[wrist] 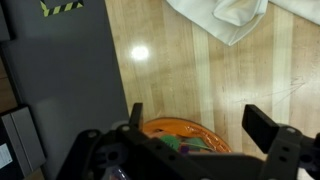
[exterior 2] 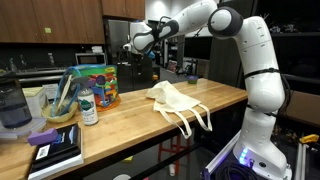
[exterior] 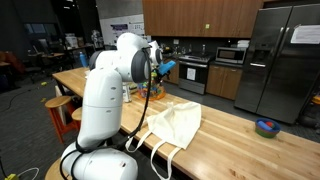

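Note:
In the wrist view my gripper (wrist: 200, 122) is open, its two dark fingers (wrist: 265, 125) spread wide above an orange bowl (wrist: 190, 129). The bowl holds green and purple pieces, partly hidden by the gripper body. Nothing is between the jaws. In both exterior views the gripper (exterior: 160, 68) (exterior 2: 140, 42) hangs well above the wooden counter (exterior: 230, 140), near its far end. A cream cloth tote bag (exterior: 175, 125) (exterior 2: 175, 99) lies crumpled on the counter, its handles trailing over the edge; a corner of the bag (wrist: 225, 18) shows at the top of the wrist view.
A small blue bowl (exterior: 266, 127) sits near one end of the counter. At the other end stand a colourful box (exterior 2: 95, 85), a bottle (exterior 2: 88, 106), a bowl with a utensil (exterior 2: 60, 110), books (exterior 2: 55, 150) and a blender jar (exterior 2: 12, 100). The counter edge drops to grey floor (wrist: 60, 80).

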Motion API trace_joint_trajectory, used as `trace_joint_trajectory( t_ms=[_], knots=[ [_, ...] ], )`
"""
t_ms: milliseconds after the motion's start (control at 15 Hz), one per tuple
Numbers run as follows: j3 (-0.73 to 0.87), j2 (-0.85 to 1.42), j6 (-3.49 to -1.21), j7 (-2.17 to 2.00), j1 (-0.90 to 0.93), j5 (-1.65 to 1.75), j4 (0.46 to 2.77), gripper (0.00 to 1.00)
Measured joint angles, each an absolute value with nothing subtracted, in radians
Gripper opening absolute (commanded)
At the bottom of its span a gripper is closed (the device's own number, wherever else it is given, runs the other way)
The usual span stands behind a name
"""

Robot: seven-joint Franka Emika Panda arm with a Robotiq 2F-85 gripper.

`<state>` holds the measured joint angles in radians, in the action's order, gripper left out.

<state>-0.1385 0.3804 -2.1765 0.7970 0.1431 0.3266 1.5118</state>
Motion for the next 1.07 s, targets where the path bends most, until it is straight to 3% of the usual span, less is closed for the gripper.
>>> trace_joint_trajectory(
  t_ms=[1067],
  knots=[
    [-0.121, 0.416, -2.079, 0.774, 0.136, 0.327, 1.661, 1.00]
  ],
)
